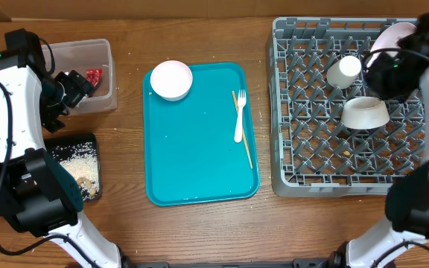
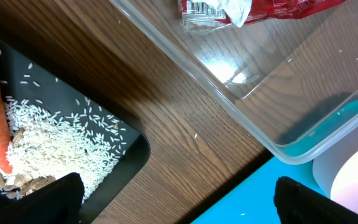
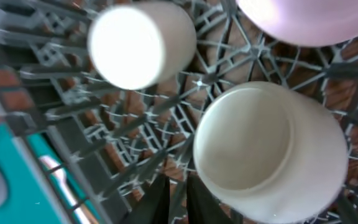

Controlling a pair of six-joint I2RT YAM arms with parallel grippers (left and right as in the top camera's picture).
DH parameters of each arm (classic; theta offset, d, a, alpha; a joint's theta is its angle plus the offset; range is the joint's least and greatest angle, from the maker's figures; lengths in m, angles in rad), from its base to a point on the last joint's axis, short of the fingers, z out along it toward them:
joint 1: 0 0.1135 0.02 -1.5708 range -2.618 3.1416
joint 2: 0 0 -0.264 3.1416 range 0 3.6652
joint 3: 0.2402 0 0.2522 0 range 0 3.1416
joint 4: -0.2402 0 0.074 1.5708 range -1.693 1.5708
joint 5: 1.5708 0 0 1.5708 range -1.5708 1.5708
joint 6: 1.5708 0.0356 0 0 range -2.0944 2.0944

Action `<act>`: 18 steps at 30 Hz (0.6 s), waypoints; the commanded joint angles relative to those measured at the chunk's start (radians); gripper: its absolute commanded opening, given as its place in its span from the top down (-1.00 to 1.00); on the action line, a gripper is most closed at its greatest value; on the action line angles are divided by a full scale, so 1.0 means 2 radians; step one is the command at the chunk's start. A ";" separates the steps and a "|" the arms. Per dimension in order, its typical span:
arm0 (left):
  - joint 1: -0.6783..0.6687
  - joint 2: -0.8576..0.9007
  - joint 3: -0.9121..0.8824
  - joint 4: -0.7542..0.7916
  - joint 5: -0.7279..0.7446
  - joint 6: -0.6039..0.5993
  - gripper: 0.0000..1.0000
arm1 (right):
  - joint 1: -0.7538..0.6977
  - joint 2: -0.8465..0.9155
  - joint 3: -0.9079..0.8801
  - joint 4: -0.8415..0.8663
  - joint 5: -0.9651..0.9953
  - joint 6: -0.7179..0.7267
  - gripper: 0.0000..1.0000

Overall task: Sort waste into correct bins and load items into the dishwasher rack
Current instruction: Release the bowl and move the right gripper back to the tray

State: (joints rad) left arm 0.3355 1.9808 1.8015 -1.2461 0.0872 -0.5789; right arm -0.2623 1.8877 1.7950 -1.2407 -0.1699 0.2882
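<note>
Bowl (image 1: pixel 171 80) sits at teal tray (image 1: pixel 192 149) corner, fork (image 1: pixel 240 115) near opposite edge.

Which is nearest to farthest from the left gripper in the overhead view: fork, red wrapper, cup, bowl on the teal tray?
From the left gripper:
1. Red wrapper, in the clear tub beside it.
2. Bowl, far left corner of the tray.
3. Fork, tray's right side.
4. Cup, in the rack, far right.
</note>
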 commanded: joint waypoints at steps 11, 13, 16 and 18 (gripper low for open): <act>-0.001 -0.003 0.001 -0.001 0.004 -0.010 -0.99 | -0.005 0.047 -0.002 -0.038 0.071 0.000 0.74; -0.001 -0.003 0.001 -0.001 0.004 -0.010 -0.99 | -0.005 0.047 -0.002 -0.048 0.085 0.000 0.74; -0.001 -0.003 0.001 -0.001 0.004 -0.010 -1.00 | -0.007 0.047 -0.002 -0.067 0.089 0.000 0.74; -0.001 -0.003 0.001 -0.001 0.004 -0.010 -0.99 | -0.009 0.047 -0.002 -0.083 0.094 0.000 0.74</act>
State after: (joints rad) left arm 0.3355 1.9808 1.8015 -1.2457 0.0872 -0.5785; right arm -0.2687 1.9797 1.7897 -1.3865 -0.0196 0.2878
